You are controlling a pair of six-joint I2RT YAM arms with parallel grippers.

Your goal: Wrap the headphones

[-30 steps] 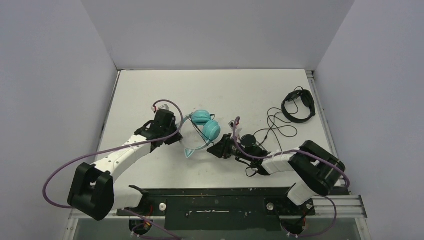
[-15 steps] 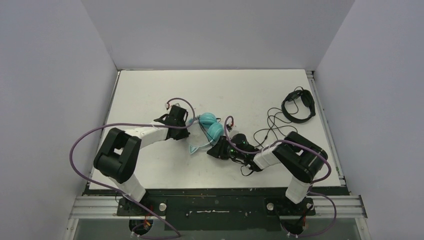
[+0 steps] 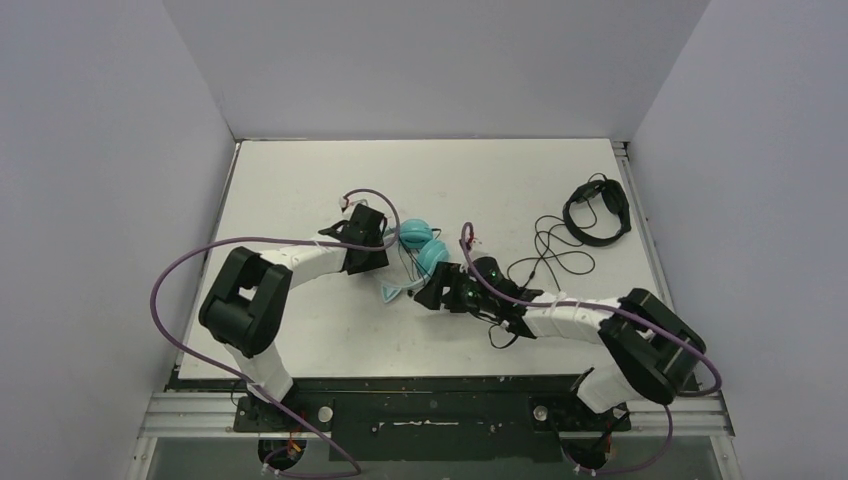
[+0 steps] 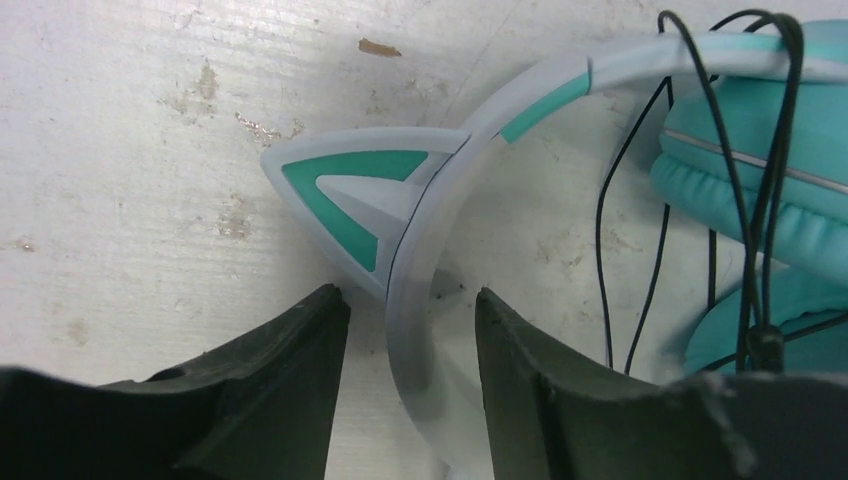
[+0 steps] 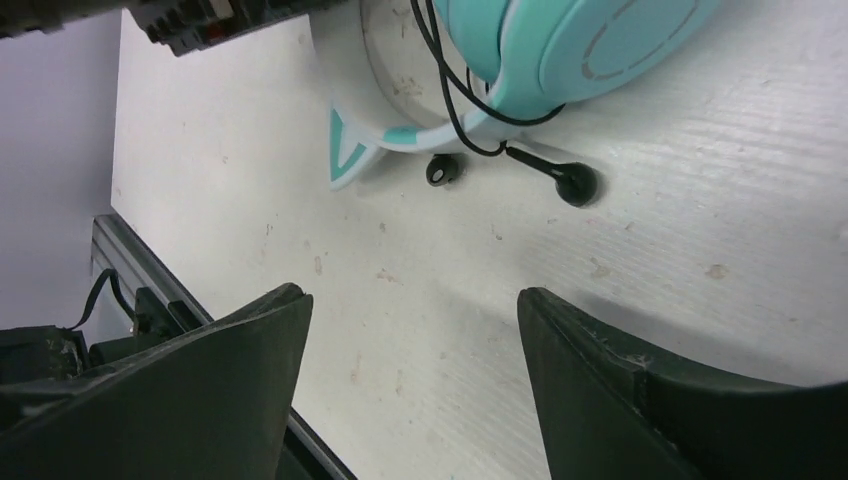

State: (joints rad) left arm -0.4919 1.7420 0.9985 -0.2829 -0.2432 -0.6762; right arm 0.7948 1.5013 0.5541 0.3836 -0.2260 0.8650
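The left arm [image 3: 300,262] and right arm [image 3: 570,318] stretch inward, wrists low. The left tool [image 4: 410,293] has its jaws slightly parted. The right tool [image 5: 412,293] stands wide, gripping nothing.

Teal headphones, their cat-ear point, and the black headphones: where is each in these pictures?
teal headphones [image 3: 432,256], top view, on an ear cup.
cat-ear point [image 4: 345,192], left wrist view, middle of the triangle.
black headphones [image 3: 617,210], top view, thick right side of the loop.
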